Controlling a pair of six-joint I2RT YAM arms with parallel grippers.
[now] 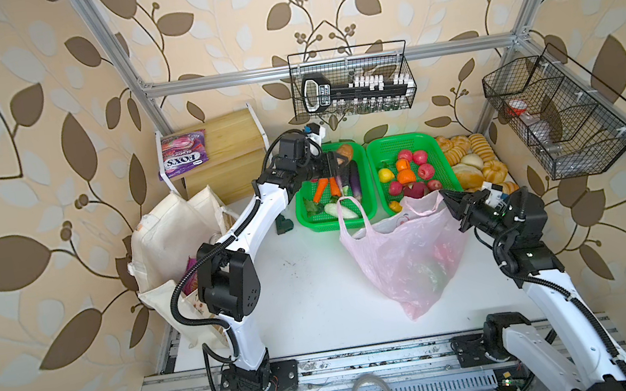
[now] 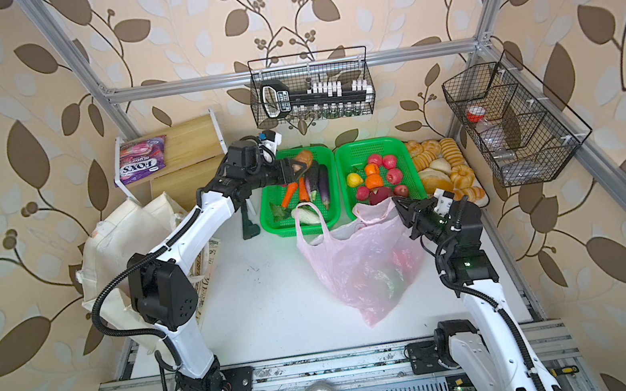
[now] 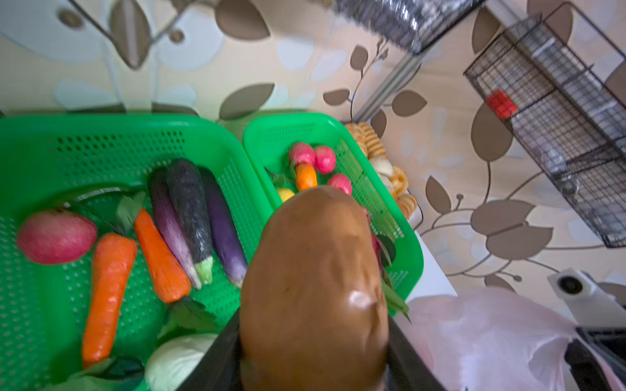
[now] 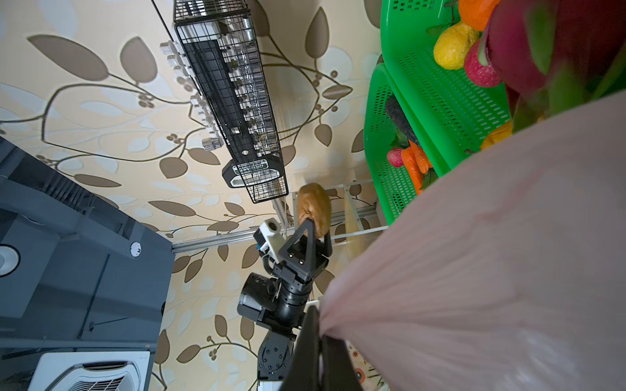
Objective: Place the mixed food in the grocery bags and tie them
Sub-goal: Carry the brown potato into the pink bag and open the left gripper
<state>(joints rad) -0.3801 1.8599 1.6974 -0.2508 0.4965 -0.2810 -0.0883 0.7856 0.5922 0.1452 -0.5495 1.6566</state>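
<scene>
Partway, I judge: the left tool (image 1: 339, 160) grips the potato (image 1: 345, 152) over the basket (image 1: 300, 211) at 12 o'clock, the right tool (image 1: 447, 198) is clamped on the food-filled pink bag (image 1: 400, 259) at 3 o'clock, and neither it nor the tote (image 1: 167, 243) at 9 o'clock is tied.

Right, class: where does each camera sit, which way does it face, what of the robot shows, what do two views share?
Top views: above the front, facing down on the table; left gripper and right gripper show.
Left wrist: on the left arm, facing the green baskets; fingers hold the potato.
Right wrist: on the right arm, facing the wall; fingers pinch the pink bag.
Shared: the potato, in both wrist views.
</scene>
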